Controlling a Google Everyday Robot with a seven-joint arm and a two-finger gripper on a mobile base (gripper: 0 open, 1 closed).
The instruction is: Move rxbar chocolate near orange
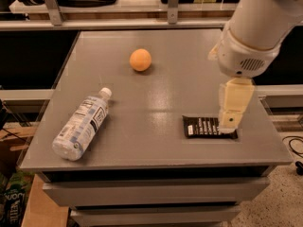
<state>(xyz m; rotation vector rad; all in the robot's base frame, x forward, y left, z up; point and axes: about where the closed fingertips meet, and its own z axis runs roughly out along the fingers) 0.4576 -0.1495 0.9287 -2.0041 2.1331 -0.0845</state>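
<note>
The rxbar chocolate (203, 126) is a flat black wrapper with white lettering, lying near the front right of the grey table (180, 74). The orange (140, 59) sits at the table's back middle, well apart from the bar. My gripper (228, 126) hangs from the white arm (258, 27) and points down over the bar's right end, covering that end. I cannot tell whether it touches the bar.
A clear plastic water bottle (80, 124) with a white cap lies on its side at the front left of the table. A shelf rail with metal posts (173, 4) runs behind the table. The table's front edge (156, 164) is close to the bar.
</note>
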